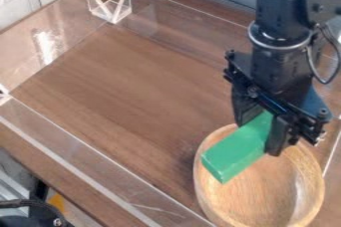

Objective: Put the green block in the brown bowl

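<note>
The block (241,151) hangs tilted in the gripper (277,131), its upper end pinched between the black jaws and its lower end dipping over the near-left rim of the bowl (261,192). It looks clear of the bowl's floor, though the angle makes that hard to judge. The bowl sits at the table's (134,92) front right corner, partly cut off by the picture's edge. The arm comes straight down from above. A small clear stand (108,5) is at the table's far left corner, well apart from the block and bowl.
</note>
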### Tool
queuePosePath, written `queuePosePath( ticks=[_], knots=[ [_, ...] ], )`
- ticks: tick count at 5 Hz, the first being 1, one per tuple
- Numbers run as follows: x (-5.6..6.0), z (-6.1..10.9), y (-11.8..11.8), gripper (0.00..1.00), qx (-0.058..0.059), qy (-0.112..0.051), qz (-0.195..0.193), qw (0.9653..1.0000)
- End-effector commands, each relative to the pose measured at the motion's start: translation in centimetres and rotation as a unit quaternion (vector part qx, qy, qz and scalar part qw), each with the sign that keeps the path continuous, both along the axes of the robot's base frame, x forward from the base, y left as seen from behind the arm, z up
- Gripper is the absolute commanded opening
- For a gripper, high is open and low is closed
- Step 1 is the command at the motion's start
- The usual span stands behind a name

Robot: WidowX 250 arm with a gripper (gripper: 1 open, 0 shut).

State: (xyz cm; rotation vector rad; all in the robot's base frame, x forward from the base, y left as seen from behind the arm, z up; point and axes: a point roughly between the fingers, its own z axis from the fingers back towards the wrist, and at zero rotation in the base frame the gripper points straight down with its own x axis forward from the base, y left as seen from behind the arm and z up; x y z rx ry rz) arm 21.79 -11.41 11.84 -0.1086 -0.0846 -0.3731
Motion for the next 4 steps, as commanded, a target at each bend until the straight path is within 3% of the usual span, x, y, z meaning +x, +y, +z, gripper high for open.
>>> queuePosePath(
  ticks=[1, 4],
  knots=[
    [-0.05, 0.93, -0.39, 0.00, -0.011, -0.020, -0.003, 0.9997],
    [-0.50, 0.76, -0.79, 0.00, -0.015, -0.017, -0.008, 0.9997]
  ],
)
